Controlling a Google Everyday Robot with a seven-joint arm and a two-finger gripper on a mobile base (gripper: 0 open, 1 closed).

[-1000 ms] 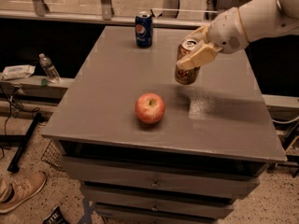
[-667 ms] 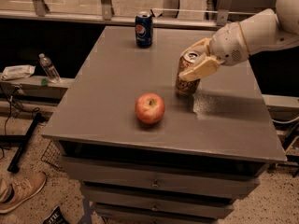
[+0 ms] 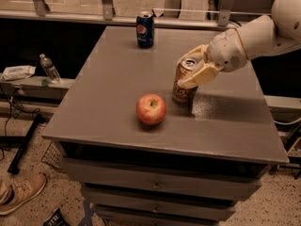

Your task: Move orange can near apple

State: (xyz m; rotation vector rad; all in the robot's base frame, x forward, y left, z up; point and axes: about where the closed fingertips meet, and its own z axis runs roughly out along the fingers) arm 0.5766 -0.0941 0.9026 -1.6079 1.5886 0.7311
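The orange can (image 3: pixel 183 84) stands upright on the grey table (image 3: pixel 108 98), just right of and slightly behind the red apple (image 3: pixel 151 109), with a small gap between them. My gripper (image 3: pixel 194 66) comes in from the right on a white arm. Its pale fingers (image 3: pixel 200 76) wrap the can's upper part, one in front and one behind near the silver top. The can's base looks to be resting on the tabletop.
A dark blue Pepsi can (image 3: pixel 145 29) stands at the table's far edge. Drawers (image 3: pixel 155 185) sit under the tabletop. At left are a water bottle (image 3: pixel 49 68) on a ledge, and cables and a shoe (image 3: pixel 21 193) on the floor. A railing runs behind.
The gripper has brought the orange can down and slightly left toward the apple; the can was held tilted above the table and now stands on it.
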